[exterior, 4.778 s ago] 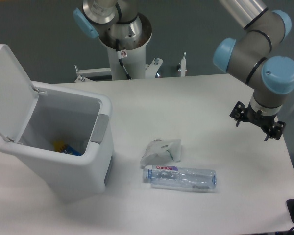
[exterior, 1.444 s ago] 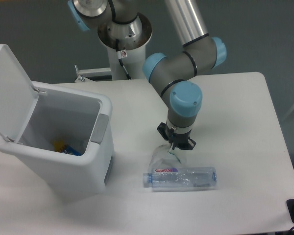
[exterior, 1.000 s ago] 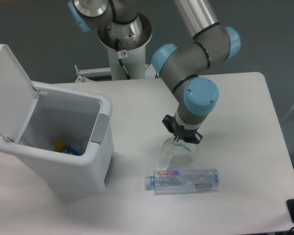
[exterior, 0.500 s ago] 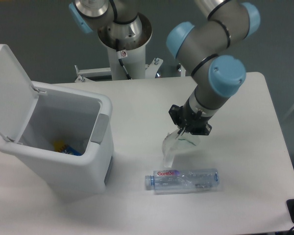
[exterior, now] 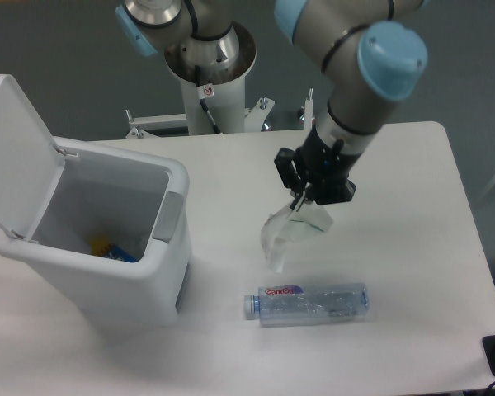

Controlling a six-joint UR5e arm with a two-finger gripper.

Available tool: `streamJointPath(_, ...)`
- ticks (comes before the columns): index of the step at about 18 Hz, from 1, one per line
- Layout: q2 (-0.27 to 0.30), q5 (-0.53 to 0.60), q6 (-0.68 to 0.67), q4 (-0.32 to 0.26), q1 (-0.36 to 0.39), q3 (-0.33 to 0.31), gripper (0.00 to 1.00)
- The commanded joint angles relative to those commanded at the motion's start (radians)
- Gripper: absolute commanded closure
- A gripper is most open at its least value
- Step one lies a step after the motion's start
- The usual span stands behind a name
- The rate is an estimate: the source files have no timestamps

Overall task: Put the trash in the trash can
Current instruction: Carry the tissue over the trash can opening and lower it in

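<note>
So the gripper [exterior: 301, 200] is pinching the wrapper [exterior: 285, 232] up off the table [exterior: 412, 247] around its middle, bottle [exterior: 308, 303] lying near the front edge, open trash can [exterior: 99, 239] at the left edge.

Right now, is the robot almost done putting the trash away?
Not yet. The can is open, with something blue and yellow already at the bottom. The gripper holds the wrapper up off the table, not yet over the can. The bottle lies on the table, waiting.
</note>
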Motion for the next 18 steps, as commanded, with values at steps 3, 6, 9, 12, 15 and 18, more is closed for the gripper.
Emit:
streamJointPath(3, 0.019, -0.126, -0.087, 0.006, -0.005, 0.057, 1.0)
streamJointPath(6, 0.049, -0.166, -0.146, 0.035, -0.032, 0.08, 1.0)
streamJointPath(9, 0.078, -0.166, -0.206, 0.081, -0.086, 0.08, 1.0)
streamJointPath(12, 0.094, -0.166, -0.29, 0.147, -0.13, 0.068, 1.0)
streamJointPath(15, 0.095, -0.161, -0.333, 0.192, -0.181, 0.057, 1.0)
streamJointPath(18, 0.1, -0.155, -0.33, 0.254, -0.21, 0.016, 1.0)
